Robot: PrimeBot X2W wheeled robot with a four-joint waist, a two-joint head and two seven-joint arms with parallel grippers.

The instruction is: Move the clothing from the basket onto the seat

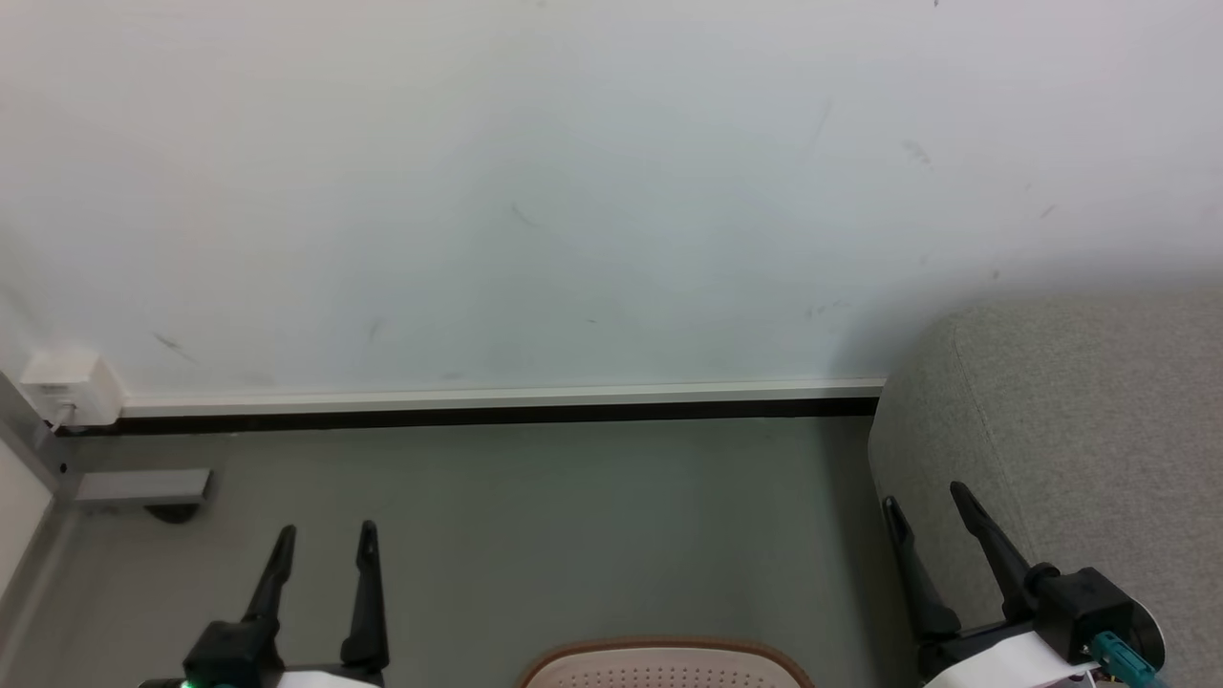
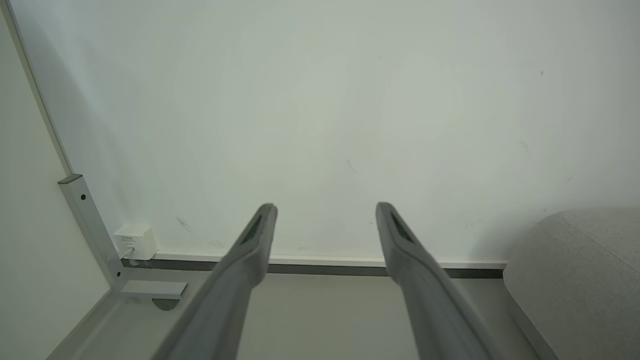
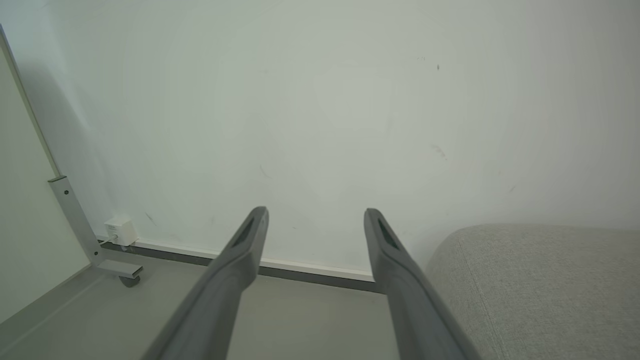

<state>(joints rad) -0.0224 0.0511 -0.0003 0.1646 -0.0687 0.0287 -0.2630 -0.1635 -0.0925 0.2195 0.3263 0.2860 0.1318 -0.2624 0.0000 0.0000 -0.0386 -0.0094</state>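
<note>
Both arms up at the ready. The left gripper (image 1: 327,528) is low left over the grey floor (image 1: 573,535), its two dark fingers spread apart w/ nothing between them. The right gripper (image 1: 925,495) is low right, likewise spread & empty; its tips sit in front of the rounded end of the light grey sofa (image 1: 1080,430) — close, can't say if touching.

The laundry basket (image 1: 664,646) lies between the two grippers at the bottom edge of the head view; just the far curve of its brown rim & a strip of perforated cream wall are in frame, so what's inside can't be told. The clothing, going by the task, ought to be down in there. The sofa stands to the robot's right of the basket, by the white wall (image 1: 573,191); the part of it in frame is bare.

Judgement: looks like the very start — nothing lifted yet. First need is sight: bend at the waist so the basket's mouth comes into frame before any reach. Then drop one gripper, fingers wide as they are, into the middle, away from the rim & handles. Pinch a thick fold, not a thin hem, since soft fabric prob slips. Lift till the cloth hangs clear of the rim, else the basket may drag or tip; carry right & let go only once over the cushion. The right arm is nearer the sofa, so likely the better carrier; mind its fingers on the sofa's end on the way down.
</note>
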